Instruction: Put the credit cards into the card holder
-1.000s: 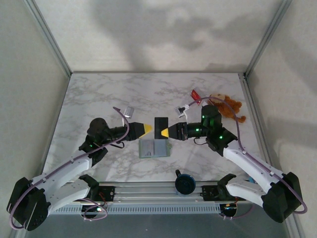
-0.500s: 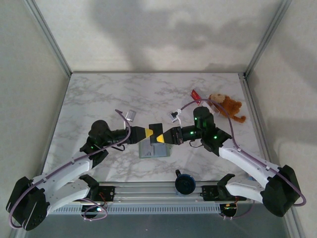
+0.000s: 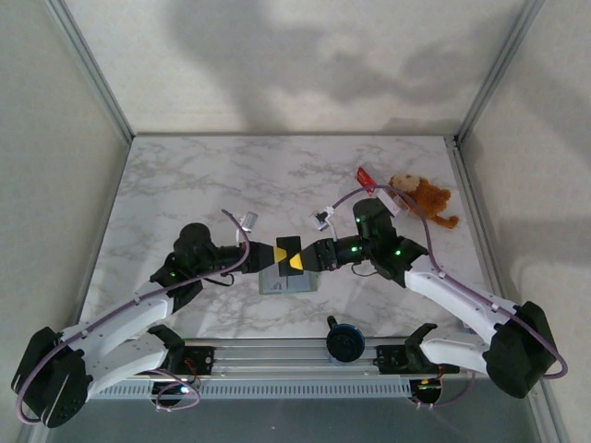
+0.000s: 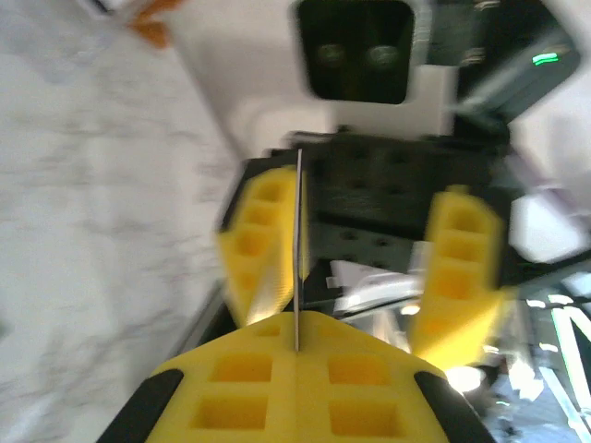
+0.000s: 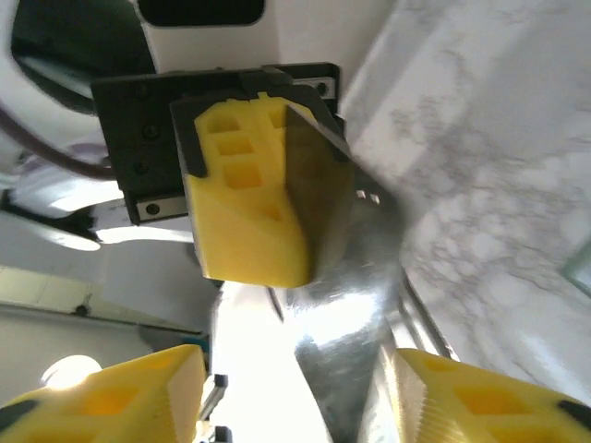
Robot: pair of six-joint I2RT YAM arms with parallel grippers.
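Two claws meet nose to nose over the card holder [image 3: 288, 281], which lies flat and loose on the marble tabletop [image 3: 185, 185], its far edge under their tips. The left claw [image 4: 297, 355] is pinched tight on one dark-looking credit card [image 5: 323, 185], gripping only a narrow strip near one end. The right claw [image 5: 291, 392] stands wide, one pad on each side of the same card, and I cannot tell whether a pad brushes it. So the card hangs from a single thin grip, and that is where the trouble could come from. If the right claw backs away at a slant, a pad may catch the free end and swing the card in the left claw's grip, or pull it out to drop beside the holder. A card turned that way would probably meet the slot crooked and jam. Nothing pins the holder either, so a push on its edge could slide it across the smooth marble. Farther off, near the right rear corner, the brown plush toy [image 3: 425, 198] lies well apart and looks unlikely to interfere
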